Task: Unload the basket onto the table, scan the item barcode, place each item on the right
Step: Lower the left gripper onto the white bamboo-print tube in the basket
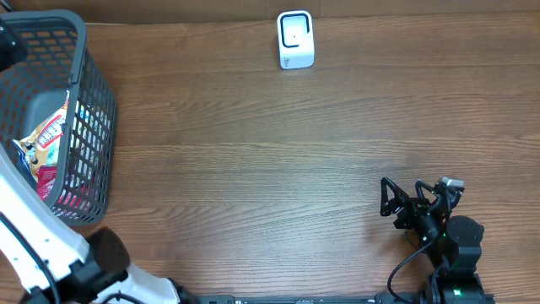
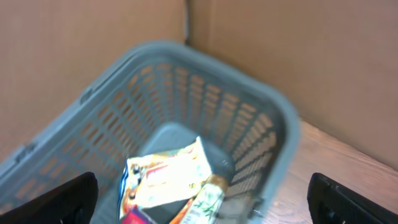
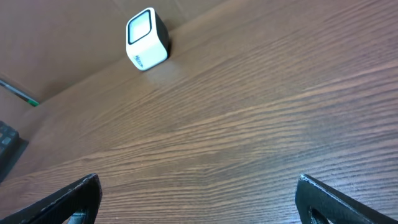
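The wooden table had a brown, straight-grained top. The basket, grey plastic with slatted lattice sides and rounded corners, stood at its far-left corner. The white left arm rose along the basket's near side. The left gripper hung above the basket's open mouth, its two dark fingers spread wide with nothing pinched between them. Below that gap, on the basket's floor, lay the pale snack packet, a crinkled, glossy pouch with red and orange print, clear of both fingers. A narrower green-and-orange packet overlapped its lower corner. The black right gripper sat well apart from the basket, toward the table's near-right edge, its fingers also spread over bare wood. The barcode scanner, a small white box with rounded edges and a dark-framed window, stood upright well to the right of the basket, along the back edge.
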Available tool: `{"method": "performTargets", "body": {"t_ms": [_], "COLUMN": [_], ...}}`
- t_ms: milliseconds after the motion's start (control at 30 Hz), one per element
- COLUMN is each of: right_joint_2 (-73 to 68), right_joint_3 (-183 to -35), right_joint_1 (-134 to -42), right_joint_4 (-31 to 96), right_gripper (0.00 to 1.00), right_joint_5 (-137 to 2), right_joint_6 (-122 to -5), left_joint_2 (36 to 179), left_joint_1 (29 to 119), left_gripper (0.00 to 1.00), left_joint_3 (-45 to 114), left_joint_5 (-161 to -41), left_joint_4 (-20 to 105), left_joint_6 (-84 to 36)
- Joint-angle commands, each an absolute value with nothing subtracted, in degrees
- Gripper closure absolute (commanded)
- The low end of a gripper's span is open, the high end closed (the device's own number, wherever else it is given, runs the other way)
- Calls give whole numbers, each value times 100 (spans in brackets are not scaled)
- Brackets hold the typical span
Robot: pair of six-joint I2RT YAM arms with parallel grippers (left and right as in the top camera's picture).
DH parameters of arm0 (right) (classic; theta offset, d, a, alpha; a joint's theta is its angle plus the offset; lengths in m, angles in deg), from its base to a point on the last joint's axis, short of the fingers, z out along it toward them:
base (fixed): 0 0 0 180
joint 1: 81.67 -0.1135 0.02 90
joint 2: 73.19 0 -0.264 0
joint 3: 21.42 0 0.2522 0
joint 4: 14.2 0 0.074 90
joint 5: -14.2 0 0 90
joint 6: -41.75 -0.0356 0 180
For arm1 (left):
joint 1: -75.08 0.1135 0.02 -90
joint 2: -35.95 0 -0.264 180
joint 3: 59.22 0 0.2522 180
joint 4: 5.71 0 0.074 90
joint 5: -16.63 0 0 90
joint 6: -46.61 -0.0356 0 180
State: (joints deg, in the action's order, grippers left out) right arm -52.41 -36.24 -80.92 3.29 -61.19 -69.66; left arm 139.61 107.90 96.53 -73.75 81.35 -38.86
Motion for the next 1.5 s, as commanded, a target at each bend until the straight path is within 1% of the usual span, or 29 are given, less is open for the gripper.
{"method": "performTargets", "body": {"t_ms": [0,133,300,400,567,733,867,933,1033,1100,1133,1200,1233,1467], "right_joint_2": [-5069,-4806,-4706,-4706,-4706,-4706,-4706,-4706,-4706,-4706,-4706,-4706,-4706,-4706], "right_joint_3": [-3568,-3568,-3568,-3568,-3568,-3568,-3568,-3568,-3568,-3568,-3568,-3568,-3568,-3568], "right_joint_1": [-8085,-8085,-8085,-8085,-8085,-8085,-8085,-8085,-8085,-8085,-8085,-8085,-8085,-8085], "right_joint_4": [311,305,270,274,287,287,287,287,287,287,287,287,285,272], "right_gripper": [0,0,0,0,0,0,0,0,0,0,0,0,0,0], "right_joint_5": [-6110,-6110,-6110,-6110,-6112,-6114,-6114,-6114,-6114,-6116,-6116,-6114,-6114,-6114], "right_joint_6": [-6994,-6994,-6994,-6994,-6992,-6992,-6992,-6992,-6992,-6992,-6992,-6992,-6992,-6992], "left_joint_2": [14424,14975,15792,16288,16955,17462,17805,17904,17908,17908,17910,17910,17910,17910], "left_joint_1": [11042,11243,11356,11359,11291,11284,11282,11282,11278,11278,11278,11278,11278,11254], "left_gripper": [0,0,0,0,6,5,16,18,13,11,9,2,1,3], "left_joint_3": [9644,9644,9642,9642,9642,9642,9642,9640,9640,9640,9638,9631,9631,9345], "left_joint_5": [-7228,-7390,-7921,-8039,-8092,-8094,-8337,-8809,-9117,-9143,-9143,-9148,-9145,-9209], "left_joint_4": [8365,8675,9001,9191,9530,9744,9997,10166,10288,10321,10323,10314,10310,10229], "left_joint_6": [-3508,-3873,-4729,-4832,-5330,-5339,-5604,-5916,-6240,-6273,-6273,-6301,-6316,-6382]}}
